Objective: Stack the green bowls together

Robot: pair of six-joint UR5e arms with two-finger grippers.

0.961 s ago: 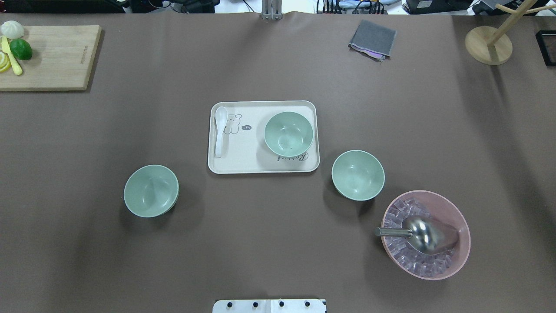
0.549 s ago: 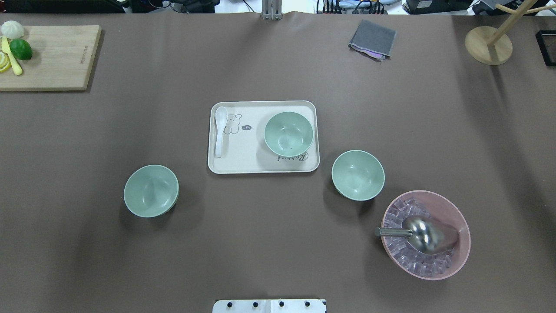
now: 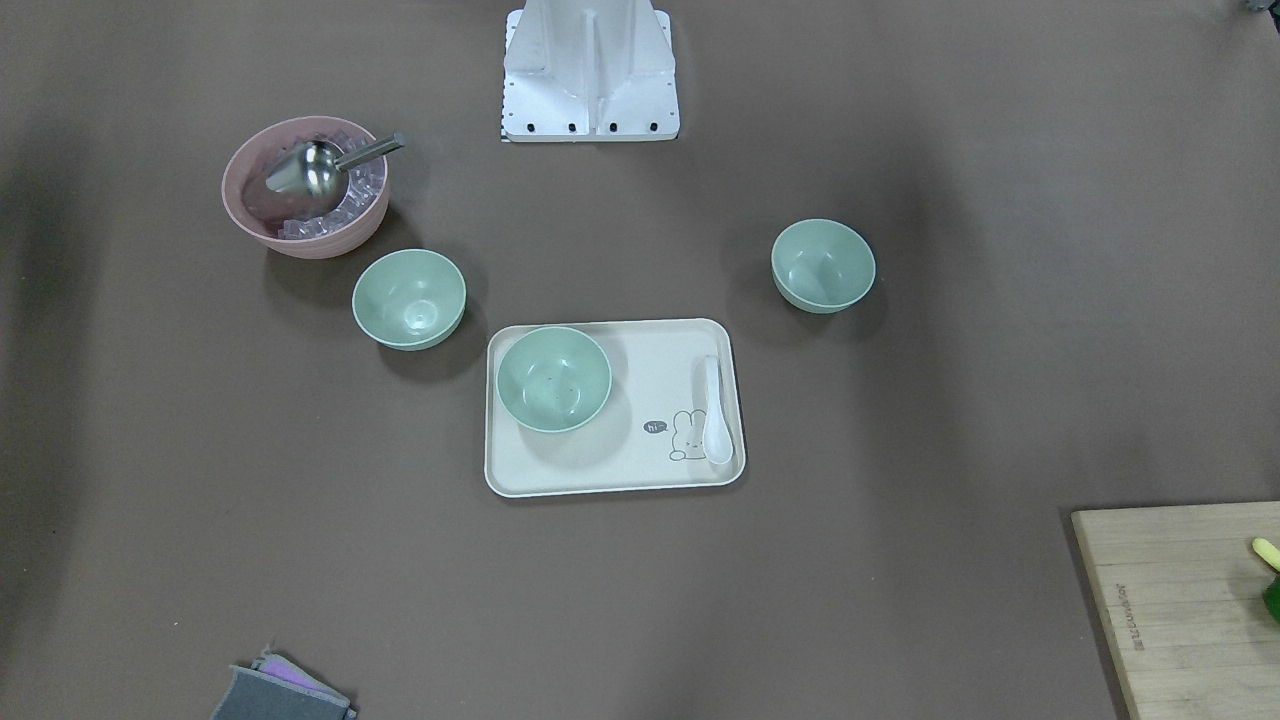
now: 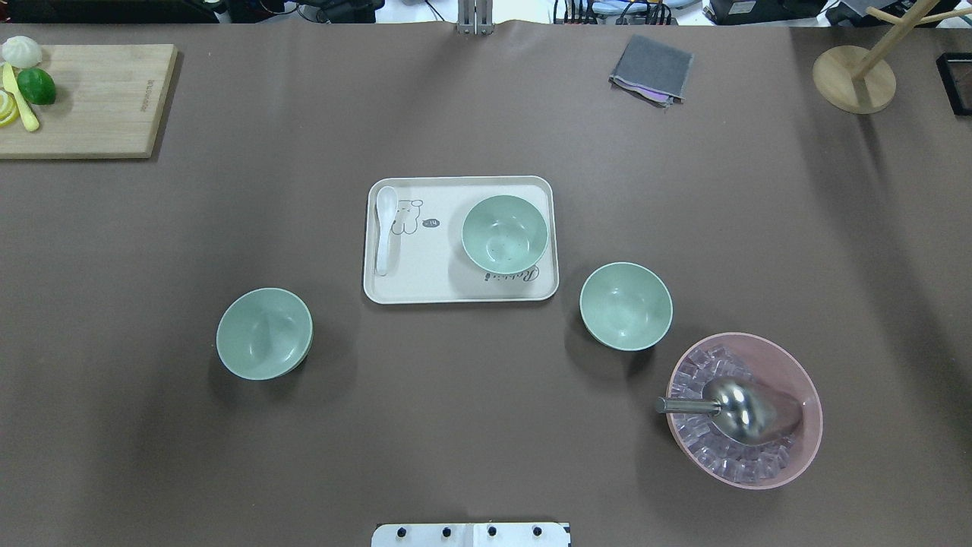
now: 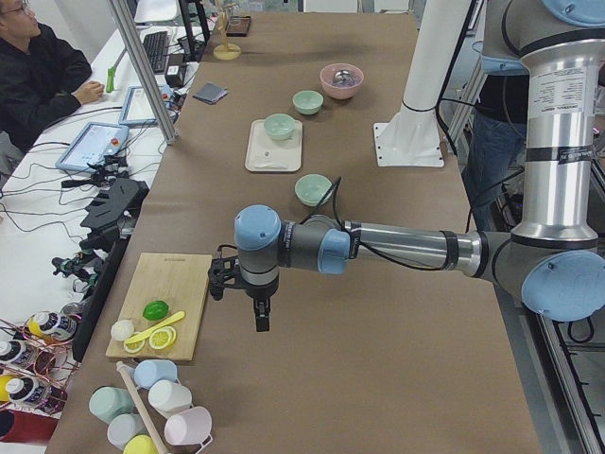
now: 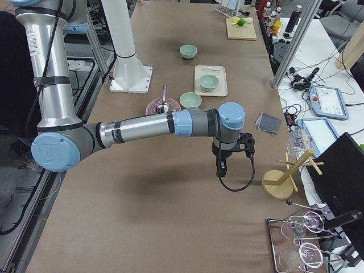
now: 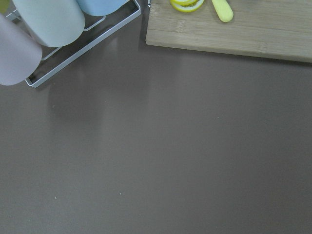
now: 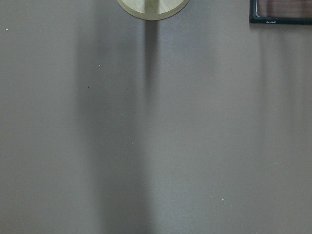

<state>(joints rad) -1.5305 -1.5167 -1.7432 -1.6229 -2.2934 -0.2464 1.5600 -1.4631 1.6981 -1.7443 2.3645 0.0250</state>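
Matt green bowls point(image 4: 504, 232); shiny metal scoop point(image 4: 736, 410); wooden board point(image 4: 95, 100)

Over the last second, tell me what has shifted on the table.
Nothing visibly changed. In the overhead view the middle green bowl sits on the tray with the white spoon. The left green bowl and the right green bowl stand apart on the table, and the pink bowl holds its metal scoop, all as before. Nothing was taken hold of.
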